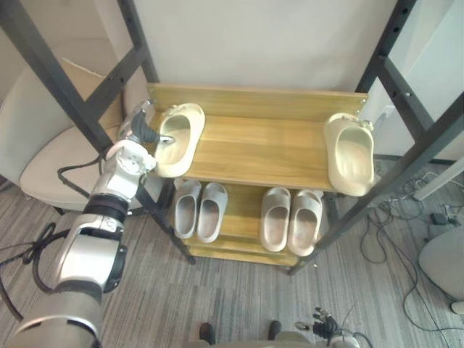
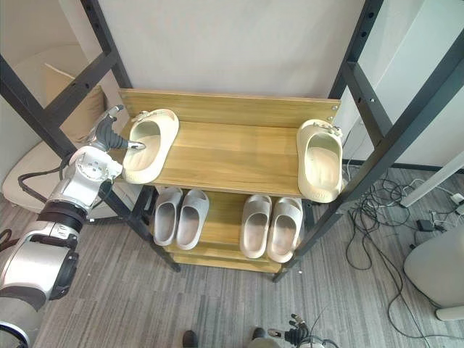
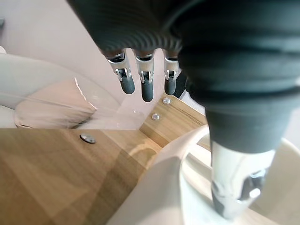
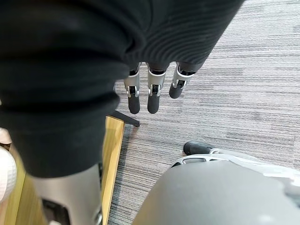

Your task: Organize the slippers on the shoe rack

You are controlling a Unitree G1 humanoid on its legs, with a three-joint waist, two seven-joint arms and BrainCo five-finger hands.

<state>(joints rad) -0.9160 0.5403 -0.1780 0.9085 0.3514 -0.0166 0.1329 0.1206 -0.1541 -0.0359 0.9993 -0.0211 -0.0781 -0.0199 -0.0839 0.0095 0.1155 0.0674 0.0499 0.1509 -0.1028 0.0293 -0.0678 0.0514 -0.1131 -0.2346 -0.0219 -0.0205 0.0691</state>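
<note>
A cream slipper lies at the left end of the wooden shoe rack's top shelf, heel toward me. My left hand is beside it, its thumb reaching into the slipper's opening while its straight fingers stay outside above the shelf. A second cream slipper rests at the shelf's right end, overhanging the front edge. Two pairs of grey slippers sit on the lower shelf. My right hand hangs low over the floor with straight fingers.
Black metal frame posts slant past both ends of the rack. A beige chair stands to the left. Cables trail on the grey carpet at the right, near a white rounded object.
</note>
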